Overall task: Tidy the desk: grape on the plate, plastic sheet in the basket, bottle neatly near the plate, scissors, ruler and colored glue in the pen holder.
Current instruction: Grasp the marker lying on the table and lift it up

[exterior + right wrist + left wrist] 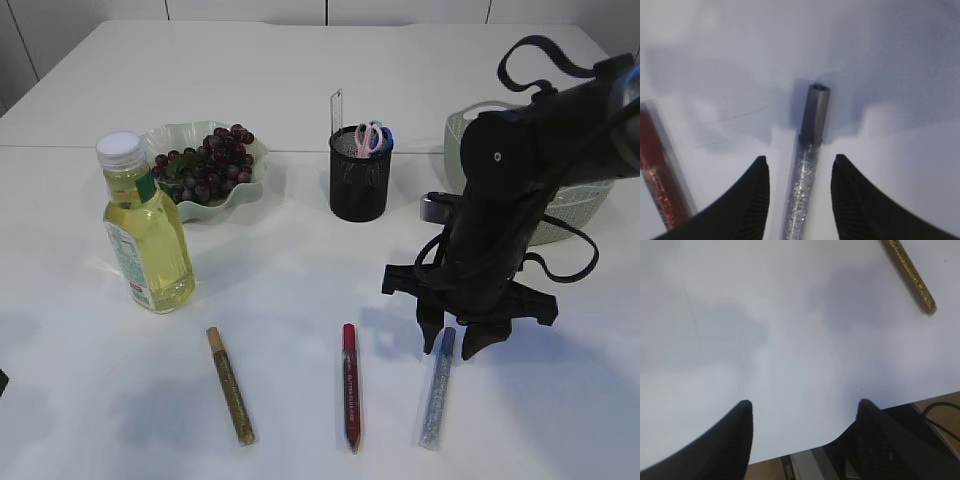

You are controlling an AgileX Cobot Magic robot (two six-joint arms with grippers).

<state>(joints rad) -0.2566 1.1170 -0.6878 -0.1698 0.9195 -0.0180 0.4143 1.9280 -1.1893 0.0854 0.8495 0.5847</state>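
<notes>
Three colored glue sticks lie at the table's front: gold (230,385), red (350,385) and silver (437,390). My right gripper (455,345) points down over the silver stick's capped end. In the right wrist view it (799,158) is open, one finger each side of the silver glue (807,165) with gaps showing. My left gripper (804,402) is open over bare table near the front edge, the gold glue (910,275) far off. Grapes (205,170) lie on the green plate (165,135), beside the bottle (148,235). Scissors (368,138) and ruler (336,105) stand in the pen holder (358,175). The plastic sheet is out of view.
The pale green basket (560,215) sits at the right behind my right arm. The red glue (660,165) lies just left of the right gripper. The table's front edge (850,440) runs close under the left gripper.
</notes>
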